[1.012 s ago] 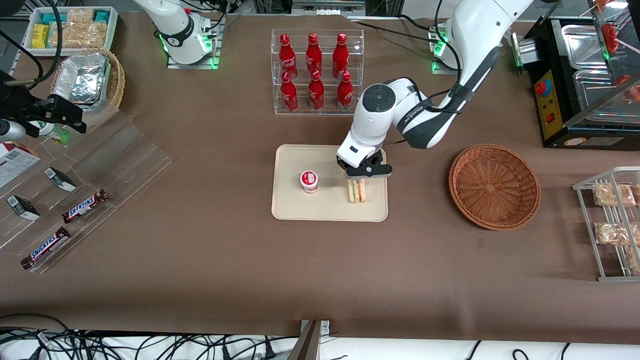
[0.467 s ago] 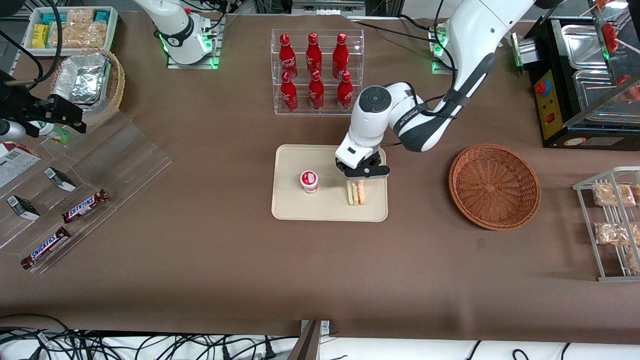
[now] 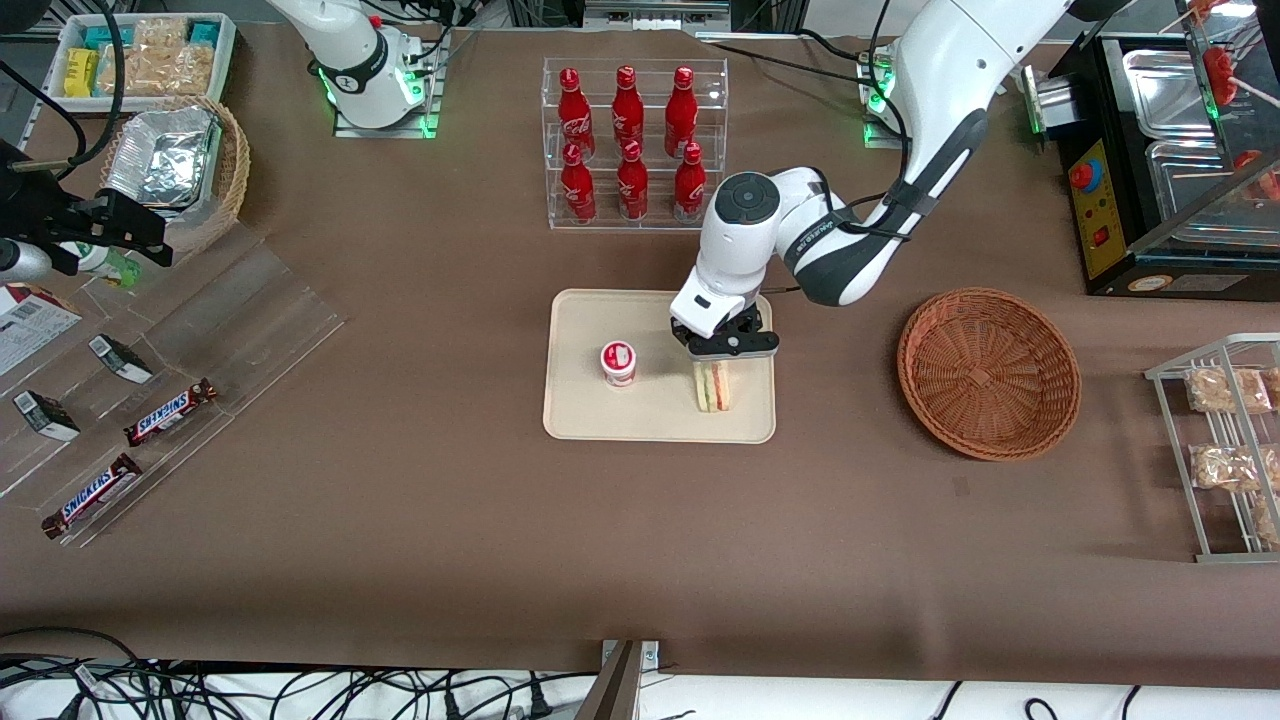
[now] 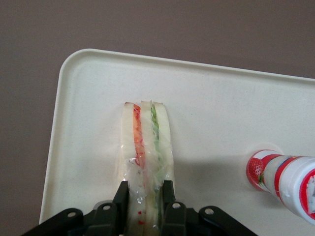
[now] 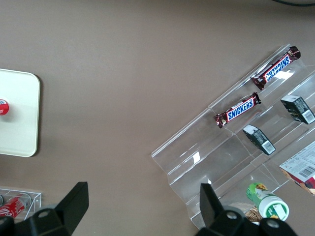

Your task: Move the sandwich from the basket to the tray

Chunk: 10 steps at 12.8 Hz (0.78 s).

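Your pincer [image 4: 146,206] was clamped on the sandwich [image 4: 146,147], which stood on the tray [image 4: 221,108] beside a small bottle [image 4: 283,178].

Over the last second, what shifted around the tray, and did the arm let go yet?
The gripper sank slightly, carrying the sandwich a touch with it over the tray. No release: it is shut on the sandwich's end. The yogurt cup and the empty basket stayed put.

Even, bright light; soft shadows.
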{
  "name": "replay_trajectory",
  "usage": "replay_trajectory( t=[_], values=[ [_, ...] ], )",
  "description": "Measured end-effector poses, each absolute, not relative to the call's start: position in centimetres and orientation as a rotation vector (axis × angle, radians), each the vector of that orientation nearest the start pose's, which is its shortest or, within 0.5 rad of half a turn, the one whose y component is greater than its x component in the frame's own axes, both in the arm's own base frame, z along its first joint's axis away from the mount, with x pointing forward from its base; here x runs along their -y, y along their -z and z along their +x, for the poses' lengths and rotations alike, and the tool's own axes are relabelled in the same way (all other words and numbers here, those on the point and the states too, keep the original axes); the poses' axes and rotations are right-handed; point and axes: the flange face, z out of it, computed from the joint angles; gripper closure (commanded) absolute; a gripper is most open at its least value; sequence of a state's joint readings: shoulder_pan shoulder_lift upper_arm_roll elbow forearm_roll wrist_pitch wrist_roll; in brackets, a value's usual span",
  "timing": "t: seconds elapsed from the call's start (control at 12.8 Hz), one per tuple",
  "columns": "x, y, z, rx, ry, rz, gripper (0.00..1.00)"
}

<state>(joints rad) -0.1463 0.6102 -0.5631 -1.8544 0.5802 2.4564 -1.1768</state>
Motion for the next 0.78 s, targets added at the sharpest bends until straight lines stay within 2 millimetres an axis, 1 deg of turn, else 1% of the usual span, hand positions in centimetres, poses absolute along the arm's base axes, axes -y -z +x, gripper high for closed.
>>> replay_trajectory(
  t=[0.08, 0.16, 0.54, 0.78],
  values=[
    [40.31, -24.31, 51.03, 0.213, 0.225, -3.182, 0.05],
    [40.31, -24.30, 51.03, 0.215, 0.225, -3.182, 0.00],
    [40.36, -24.23, 51.00, 0.251, 0.222, -3.181, 0.00],
    [40.45, -24.85, 51.19, 0.280, 0.234, -3.179, 0.00]
  ],
)
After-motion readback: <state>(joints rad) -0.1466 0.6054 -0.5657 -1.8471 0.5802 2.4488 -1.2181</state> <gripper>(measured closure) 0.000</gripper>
